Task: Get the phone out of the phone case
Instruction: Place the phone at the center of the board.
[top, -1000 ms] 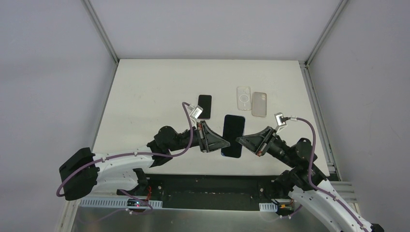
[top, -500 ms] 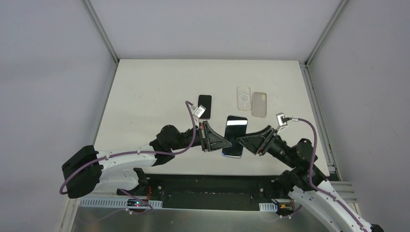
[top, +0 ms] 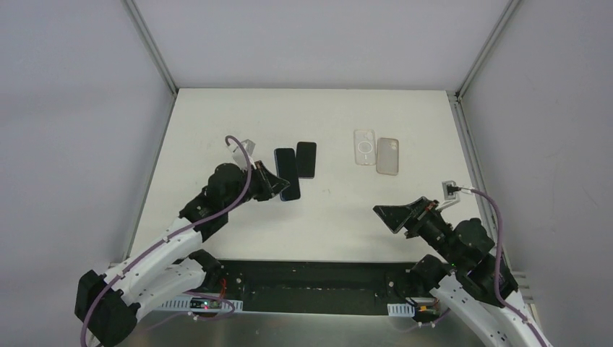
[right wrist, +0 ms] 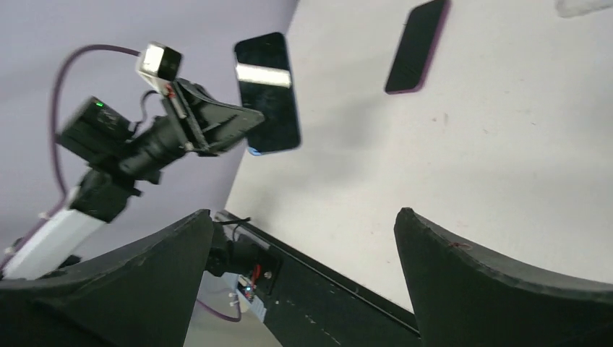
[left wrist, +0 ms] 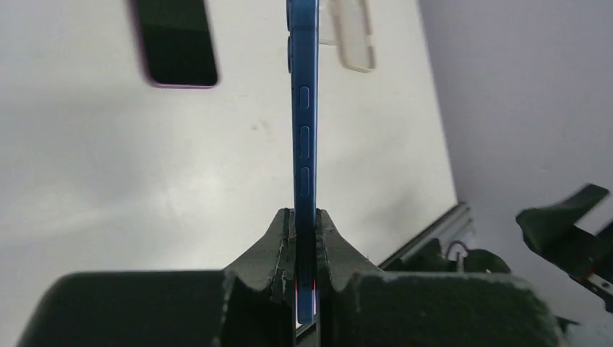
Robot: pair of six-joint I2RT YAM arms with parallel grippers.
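Observation:
My left gripper (top: 277, 183) is shut on the lower end of a blue-edged phone (top: 288, 163), held above the left half of the table. In the left wrist view the phone (left wrist: 303, 130) stands edge-on between the closed jaws of that gripper (left wrist: 305, 217), side buttons showing. No case is on it. My right gripper (top: 387, 215) hangs open and empty over the table's front right; its wrist view shows the left gripper (right wrist: 217, 126) holding the phone (right wrist: 267, 90) screen-up. Two empty phone cases, one clear (top: 365, 147) and one beige (top: 388, 155), lie at the back right.
A second dark phone with a purple rim (top: 306, 159) lies flat just right of the held one, also visible as the purple-rimmed phone (left wrist: 177, 43) in the left wrist view. The table's front edge and black rail (top: 318, 264) run below both arms.
The right gripper opened, let go of the phone and pulled back to the right. The left gripper closed on the phone and carried it left, beside the purple-rimmed phone.

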